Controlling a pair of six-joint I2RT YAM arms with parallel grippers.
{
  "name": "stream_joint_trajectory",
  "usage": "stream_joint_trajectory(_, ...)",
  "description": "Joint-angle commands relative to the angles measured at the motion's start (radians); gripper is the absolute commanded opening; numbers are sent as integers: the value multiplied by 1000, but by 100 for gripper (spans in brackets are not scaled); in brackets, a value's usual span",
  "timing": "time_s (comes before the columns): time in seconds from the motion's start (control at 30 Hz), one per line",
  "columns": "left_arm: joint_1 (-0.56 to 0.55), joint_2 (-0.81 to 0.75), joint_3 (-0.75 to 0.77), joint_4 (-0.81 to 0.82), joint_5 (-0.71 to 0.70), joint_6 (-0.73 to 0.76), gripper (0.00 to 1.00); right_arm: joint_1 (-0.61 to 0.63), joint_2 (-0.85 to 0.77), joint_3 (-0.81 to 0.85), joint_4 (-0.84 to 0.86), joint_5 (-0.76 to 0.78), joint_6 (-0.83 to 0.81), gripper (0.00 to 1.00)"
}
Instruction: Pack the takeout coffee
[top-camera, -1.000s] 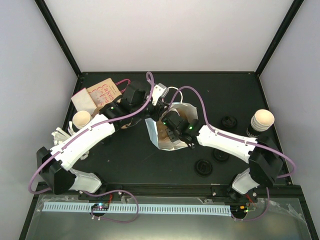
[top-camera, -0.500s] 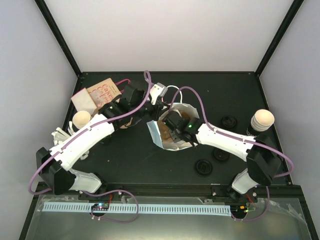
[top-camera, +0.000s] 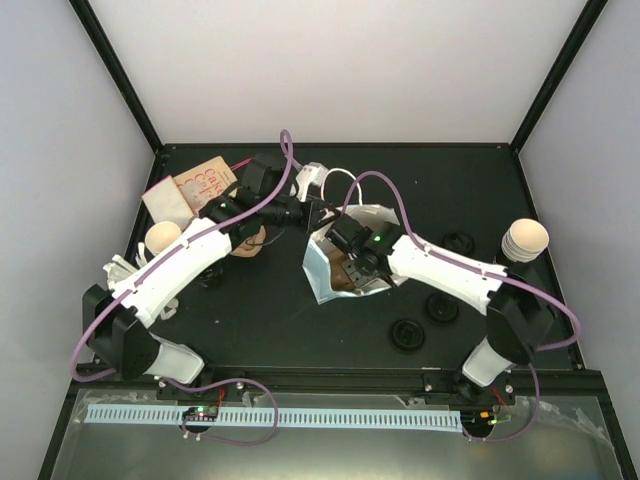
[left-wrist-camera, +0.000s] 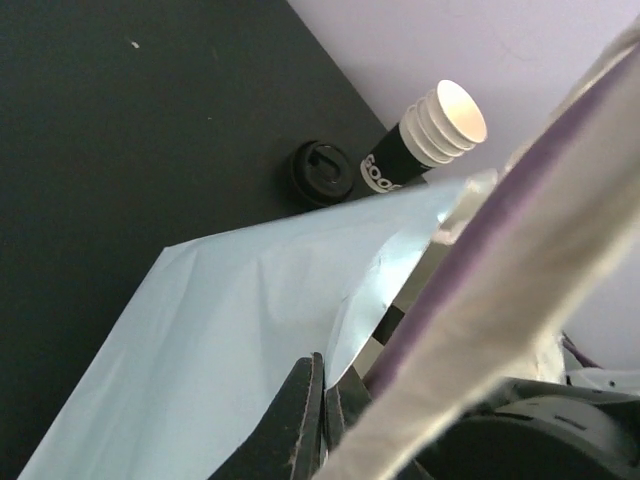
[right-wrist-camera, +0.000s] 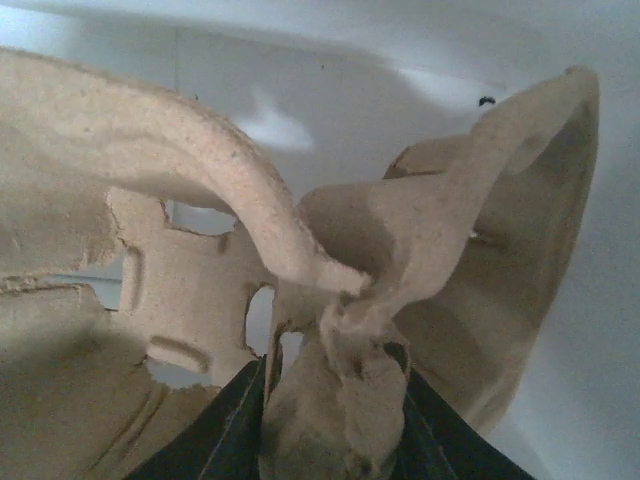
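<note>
Mid-table, the pulp cup carrier (right-wrist-camera: 330, 290) sits inside the white paper bag (top-camera: 320, 272); it looks light, stiff yet tearable, so its central ridge, where the right gripper (right-wrist-camera: 332, 410) clamps, seems best, while the left gripper (left-wrist-camera: 322, 400) pinches the bag's floppy far-left rim.

I count one white paper bag (top-camera: 318, 270) and two pulp cup carriers (right-wrist-camera: 340, 290). There are two stacks of paper cups (top-camera: 164, 238) (top-camera: 524, 240), three black lids (top-camera: 458, 243) (top-camera: 441, 307) (top-camera: 407, 335), and one brown printed card (top-camera: 208, 182).
</note>
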Motion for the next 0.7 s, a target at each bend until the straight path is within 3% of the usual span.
stream_joint_trajectory(0.0,10,34,29,7,72,-18,2,-38,99,40,-34,-83,-22,30)
stream_joint_trajectory(0.37,14,44,86,-45,-81,106,1,-53,237,78,11,-125,25,30)
stream_joint_trajectory(0.67,15,56,153,-21,-69,145,2,-54,265,57,-4,-111,2,30)
